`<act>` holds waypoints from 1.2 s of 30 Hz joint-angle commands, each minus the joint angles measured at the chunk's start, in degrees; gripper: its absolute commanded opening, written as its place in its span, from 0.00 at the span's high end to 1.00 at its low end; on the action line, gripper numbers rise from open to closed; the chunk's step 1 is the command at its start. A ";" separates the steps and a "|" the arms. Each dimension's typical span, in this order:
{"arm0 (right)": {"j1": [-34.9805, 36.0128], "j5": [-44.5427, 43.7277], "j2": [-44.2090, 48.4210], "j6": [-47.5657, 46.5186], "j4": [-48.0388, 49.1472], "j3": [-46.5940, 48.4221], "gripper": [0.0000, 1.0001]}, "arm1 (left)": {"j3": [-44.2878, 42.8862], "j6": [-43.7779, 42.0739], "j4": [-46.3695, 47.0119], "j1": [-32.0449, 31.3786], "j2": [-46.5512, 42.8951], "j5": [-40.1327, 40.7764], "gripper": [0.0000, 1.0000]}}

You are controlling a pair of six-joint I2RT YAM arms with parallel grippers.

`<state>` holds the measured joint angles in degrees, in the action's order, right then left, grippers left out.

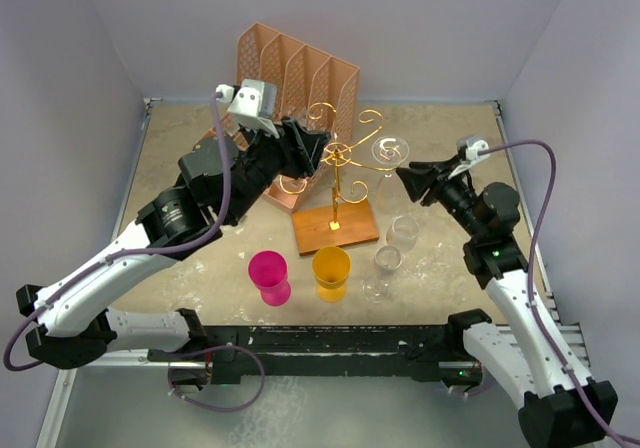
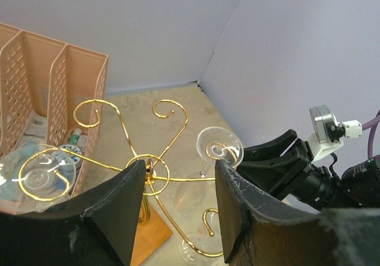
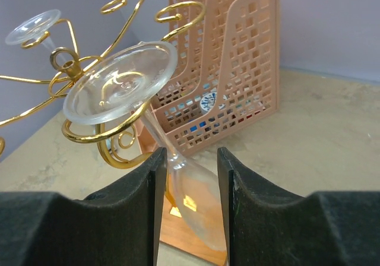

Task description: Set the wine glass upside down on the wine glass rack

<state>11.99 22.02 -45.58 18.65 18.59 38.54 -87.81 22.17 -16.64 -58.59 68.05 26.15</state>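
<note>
Left gripper [image 2: 180, 174]: jaws wide, empty, short of the hub of the gold wire wine glass rack [image 1: 338, 154], which has a flat wooden base. Clear wine glass [image 3: 119, 86] hangs inverted on the right spiral hook, foot up, stem tilted. Right gripper [image 3: 189, 159]: jaws part-open either side of the bowl, contact can't tell.

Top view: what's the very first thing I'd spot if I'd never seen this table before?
Probably the thin gold wire rack with curly arms, standing on its brown wooden base in the middle of the table, with a clear wine glass hanging upside down from a curl on the right of the view. Behind it stands a tall peach plastic slotted organizer, and in front sit a bright pink plastic cup and a yellow one.
</note>
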 commanded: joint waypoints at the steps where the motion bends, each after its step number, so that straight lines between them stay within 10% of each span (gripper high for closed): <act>1: -0.06 -5.09 3.28 1.29 -3.85 1.80 0.58 | -0.47 1.66 -1.09 -0.07 -2.40 -0.87 0.52; 22: -0.05 -27.56 7.25 26.94 -50.11 12.46 0.57 | 9.80 6.22 -12.85 -0.07 -17.83 1.15 0.47; 36: -0.04 -21.77 6.18 17.81 -53.68 10.16 0.55 | 14.68 7.68 -15.85 0.02 -23.84 4.66 0.46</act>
<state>11.94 -1.45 -38.33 40.66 -34.33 49.06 -74.06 29.43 -32.62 -58.59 44.47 29.19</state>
